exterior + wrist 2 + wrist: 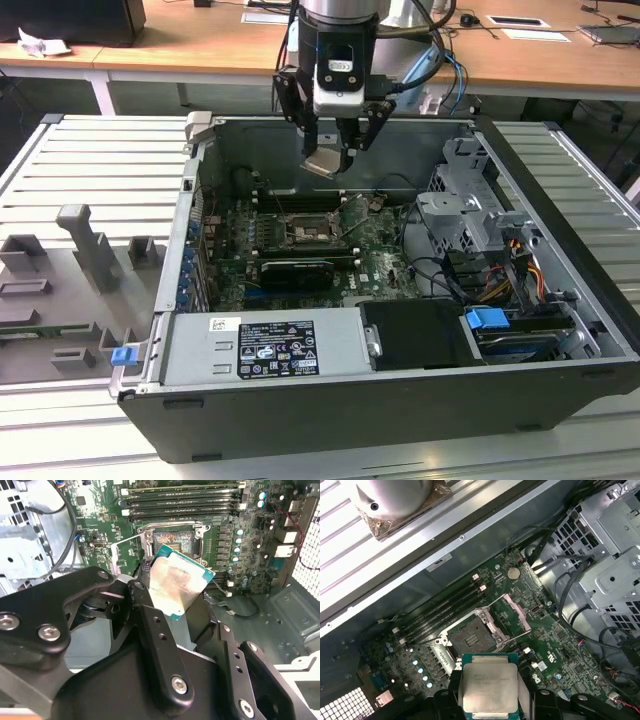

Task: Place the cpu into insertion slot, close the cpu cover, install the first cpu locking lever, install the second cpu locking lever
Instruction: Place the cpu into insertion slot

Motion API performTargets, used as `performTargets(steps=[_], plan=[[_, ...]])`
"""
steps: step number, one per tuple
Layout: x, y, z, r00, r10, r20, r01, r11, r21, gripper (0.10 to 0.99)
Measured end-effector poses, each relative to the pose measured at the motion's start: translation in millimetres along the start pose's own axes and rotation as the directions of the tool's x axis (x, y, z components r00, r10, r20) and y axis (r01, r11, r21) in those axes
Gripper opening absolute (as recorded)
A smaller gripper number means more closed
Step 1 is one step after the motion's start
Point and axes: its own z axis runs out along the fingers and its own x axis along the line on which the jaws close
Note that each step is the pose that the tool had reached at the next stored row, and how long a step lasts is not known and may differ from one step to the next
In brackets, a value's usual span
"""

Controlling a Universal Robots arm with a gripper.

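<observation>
the arm (335,12) ended in a round silver-grey wrist, with a white-and-black block (338,78) mounted below it. the gripper (335,150) was matte black, built of flat angular links joined by silver round-head screws (179,684). black and blue cables (452,72) trailed beside it.

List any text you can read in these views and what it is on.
On the power supply label: print too small to read.
On the cpu lid: faint engraved lines, not legible.
On the case wall sticker: unreadable.
Nothing can be quoted.
</observation>
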Motion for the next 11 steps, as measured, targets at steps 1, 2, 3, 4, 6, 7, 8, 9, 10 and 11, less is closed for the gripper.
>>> performTargets(steps=[1,2,3,4,6,7,8,9,10,11], plan=[[0.0,0.0,0.3,0.9999,0.016,0.0014,-0.016,0.9999,-0.001,0.529],[0.0,0.0,0.5,0.9997,0.026,0.0023,-0.026,0.9997,-0.001,0.529],[0.0,0.0,0.6,0.9992,0.039,0.0035,-0.039,0.9992,-0.001,0.529],[0.1,0.2,1.0,0.9982,0.06,0.0053,-0.06,0.9982,-0.002,0.529],[0.2,0.2,1.5,0.9966,0.082,0.0073,-0.082,0.9966,-0.002,0.529],[0.2,0.2,1.7,0.9958,0.091,0.008,-0.091,0.9959,-0.002,0.529],[0.3,0.3,1.9,0.9949,0.101,0.0089,-0.101,0.9949,-0.003,0.529],[0.3,0.3,2.1,0.9941,0.108,0.0095,-0.108,0.9942,-0.003,0.529],[0.3,0.3,2.5,0.992,0.125,0.011,-0.125,0.9921,-0.003,0.529],[0.3,0.3,2.7,0.9909,0.134,0.0118,-0.134,0.9909,-0.004,0.529]])
